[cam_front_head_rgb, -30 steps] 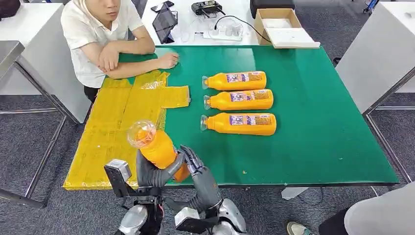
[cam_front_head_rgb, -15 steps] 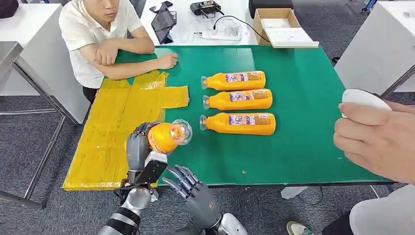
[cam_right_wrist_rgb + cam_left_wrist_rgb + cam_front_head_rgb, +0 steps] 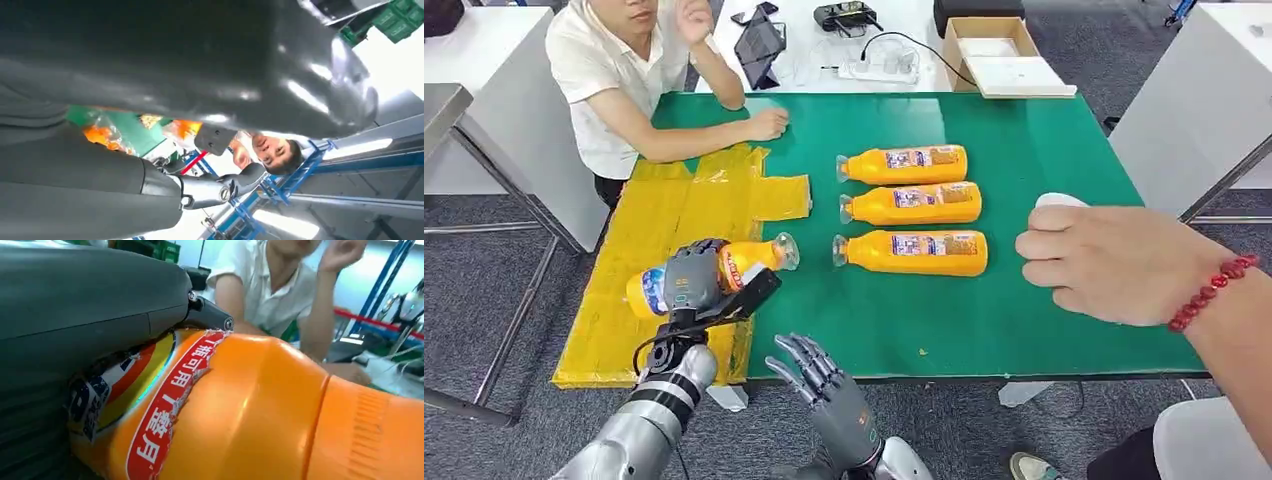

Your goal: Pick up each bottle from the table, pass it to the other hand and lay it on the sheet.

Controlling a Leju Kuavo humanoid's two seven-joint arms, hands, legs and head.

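Orange bottle gripped sideways in left hand above near part of yellow sheet, cap toward the table's green middle.
Right hand in front of near table edge, fingers spread, holding nothing. Three more bottles lying in a row on green table, full of orange liquid. Open cardboard box beyond, contents unclear. Torn red label legible only from left wrist. Person's arm cut off at right.
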